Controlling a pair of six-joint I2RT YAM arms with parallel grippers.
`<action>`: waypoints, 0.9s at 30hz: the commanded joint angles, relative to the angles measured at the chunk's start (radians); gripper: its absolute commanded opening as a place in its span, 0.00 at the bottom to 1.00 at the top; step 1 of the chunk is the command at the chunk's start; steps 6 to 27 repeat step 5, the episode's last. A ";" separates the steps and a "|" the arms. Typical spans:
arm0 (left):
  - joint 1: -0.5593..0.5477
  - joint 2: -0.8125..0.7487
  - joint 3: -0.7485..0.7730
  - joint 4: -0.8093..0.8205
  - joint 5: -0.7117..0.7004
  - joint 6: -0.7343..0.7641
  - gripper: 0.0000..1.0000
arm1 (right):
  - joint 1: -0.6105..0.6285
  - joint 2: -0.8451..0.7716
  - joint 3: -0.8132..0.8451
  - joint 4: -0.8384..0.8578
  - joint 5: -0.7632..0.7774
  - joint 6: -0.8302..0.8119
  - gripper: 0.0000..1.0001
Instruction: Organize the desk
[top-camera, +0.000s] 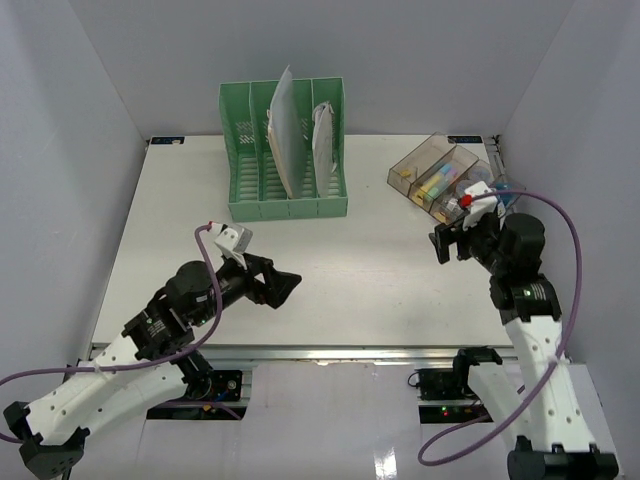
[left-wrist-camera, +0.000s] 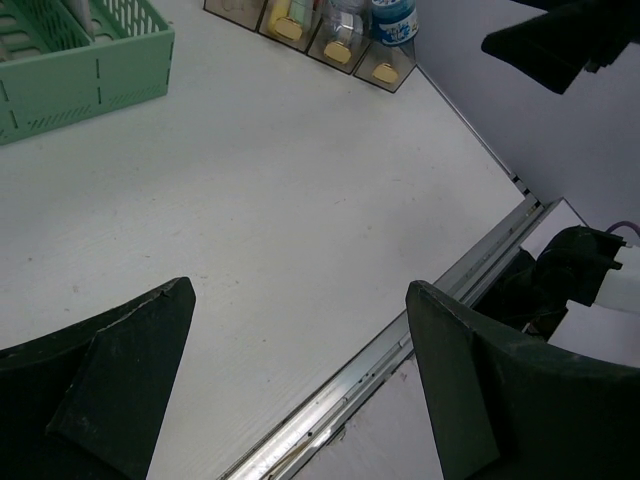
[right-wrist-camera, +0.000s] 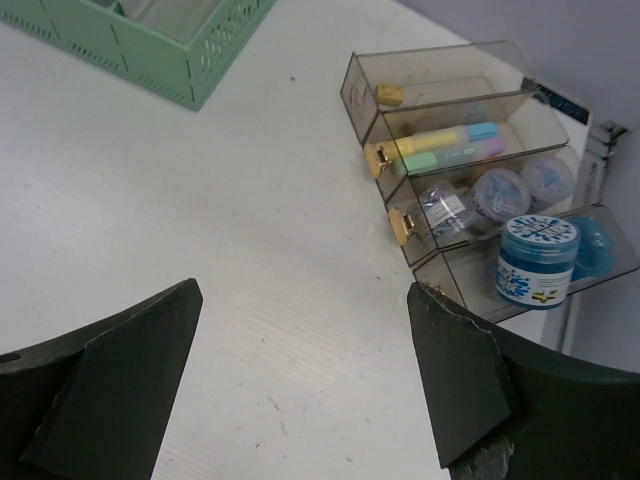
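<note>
Nearest, the metal rail runs along the front edge of the desk, whose white top fills the middle of the overhead view. Just past the rail the left gripper hovers over the near-left part of the desk. From above its fingers merge into one dark shape, but its own wrist camera shows them spread apart with only bare tabletop between. The right gripper hangs over the right side, near the clear brown tray. Its opening is hard to judge overhead; its wrist view shows both fingers wide apart, holding nothing.

The tray's contents are small coloured sticks and round shapes from above. The right wrist view resolves them: a blue-lidded jar in the nearest compartment, clear round tubs in the next, then pastel sticks, and a small yellow item farthest, too small to identify.

At the far edge stands the green file rack. Only the overhead view shows the sheets of paper upright in its slots; both wrist views crop it to a low corner.
</note>
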 joint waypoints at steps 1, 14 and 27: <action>0.003 -0.060 0.065 -0.114 -0.062 0.029 0.98 | -0.004 -0.189 -0.030 -0.095 0.111 0.034 0.90; 0.003 -0.091 0.065 -0.141 -0.083 0.032 0.98 | -0.004 -0.270 -0.025 -0.157 0.164 0.043 0.90; 0.003 -0.091 0.065 -0.141 -0.083 0.032 0.98 | -0.004 -0.270 -0.025 -0.157 0.164 0.043 0.90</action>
